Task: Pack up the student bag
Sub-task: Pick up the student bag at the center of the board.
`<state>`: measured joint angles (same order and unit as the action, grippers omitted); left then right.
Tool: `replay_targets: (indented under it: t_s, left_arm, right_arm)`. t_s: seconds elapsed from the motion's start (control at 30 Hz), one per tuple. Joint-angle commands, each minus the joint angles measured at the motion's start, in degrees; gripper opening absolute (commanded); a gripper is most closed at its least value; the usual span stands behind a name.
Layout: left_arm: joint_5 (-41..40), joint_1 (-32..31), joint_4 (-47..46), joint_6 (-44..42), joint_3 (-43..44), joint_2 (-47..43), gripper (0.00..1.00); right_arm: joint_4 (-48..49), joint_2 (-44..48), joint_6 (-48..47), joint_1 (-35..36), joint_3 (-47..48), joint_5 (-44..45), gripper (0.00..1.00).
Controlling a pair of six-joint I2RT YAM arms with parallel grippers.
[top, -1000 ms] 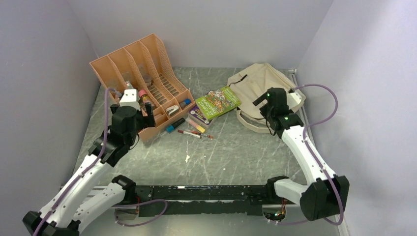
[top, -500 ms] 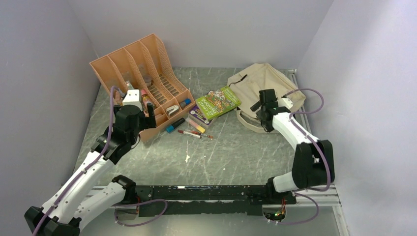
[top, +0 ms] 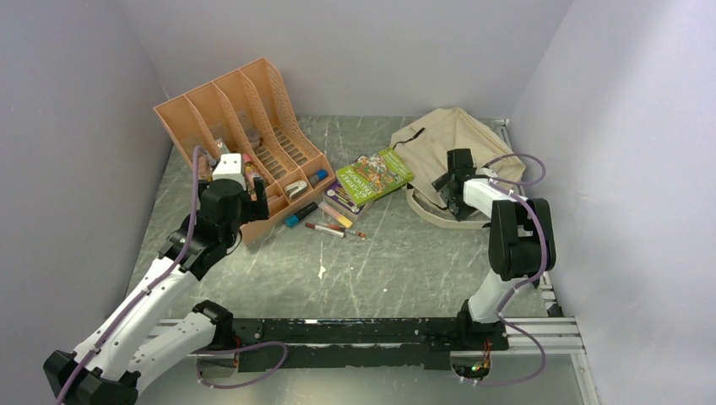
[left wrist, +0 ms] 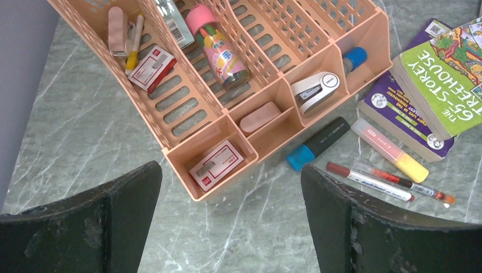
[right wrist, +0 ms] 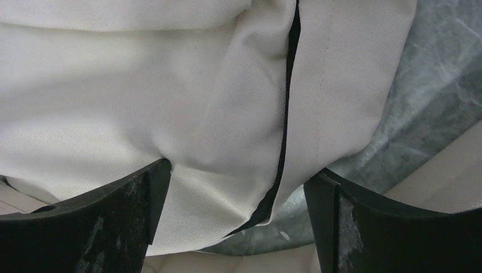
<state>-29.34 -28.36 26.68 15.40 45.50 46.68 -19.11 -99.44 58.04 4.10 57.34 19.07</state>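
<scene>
The student bag (top: pixel 446 143), soft beige with black zipper lines, lies flat at the back right of the table. My right gripper (top: pixel 450 198) stands open low over its near edge. In the right wrist view, cream fabric and a black zipper line (right wrist: pixel 287 96) fill the gap between the fingers of the right gripper (right wrist: pixel 239 170), which are not closed on it. My left gripper (top: pixel 256 202) hangs open above the front corner of the orange organizer (top: pixel 245 126). In the left wrist view the left gripper (left wrist: pixel 230 170) holds nothing.
The organizer (left wrist: pixel 273 74) holds a pink bottle (left wrist: pixel 219 48), a stapler (left wrist: pixel 312 91), erasers and small boxes. Two books (top: pixel 371 179) lie between organizer and bag. Several markers (left wrist: pixel 369 170) lie in front of the books. Side walls stand close on both sides.
The right arm has folded up, with its elbow raised, and its gripper has dropped lower onto the bag's near edge. The left gripper has stayed above the organizer.
</scene>
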Motion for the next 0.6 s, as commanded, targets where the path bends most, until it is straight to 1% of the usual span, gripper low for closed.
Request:
replay_targets:
  t_s: [0.0, 0.13, 0.17, 0.2, 0.23, 0.3, 0.33, 0.47, 0.57]
  left_arm:
    - [0.0, -0.1, -0.7, 0.5, 1.6, 0.0, 0.96]
    - [1.0, 0.0, -2.2, 1.4, 0.9, -1.1, 0.95]
    - [1.6, 0.0, -2.6, 1.7, 1.0, -1.2, 0.96]
    - [2.5, 0.1, -2.8, 2.0, 1.0, -1.3, 0.96]
    - [3.5, 0.1, -3.3, 2.4, 0.9, -1.6, 0.96]
    - [5.9, 0.1, -4.4, 3.1, 0.6, -2.3, 0.97]
    - [6.9, 0.1, -4.9, 3.8, 0.5, -2.6, 0.97]
    - [9.7, 0.1, -7.2, 9.5, 2.2, -2.9, 0.98]
    - [12.9, 0.1, -11.9, 11.5, 3.2, -2.0, 0.98]
  right_arm:
    - [6.0, -3.0, 2.1, -1.9, -1.3, -2.6, 0.8]
    - [8.1, -1.6, 2.3, -3.7, -2.1, -3.6, 0.44]
    - [8.7, -0.6, 2.6, -3.9, -2.4, -3.7, 0.32]
    - [8.9, 0.5, 3.1, -4.7, -2.6, -3.5, 0.26]
    - [8.9, 1.7, 3.4, -6.1, -2.4, -3.3, 0.15]
    - [8.7, 4.3, 3.2, -7.2, -1.2, -3.0, 0.03]
    - [8.3, 5.2, 2.9, -7.6, 0.0, -2.5, 0.0]
    - [5.3, 8.8, 2.2, -8.2, 5.4, 0.7, 0.0]
    - [4.6, 12.5, 3.3, -8.2, 6.7, 3.6, 0.0]
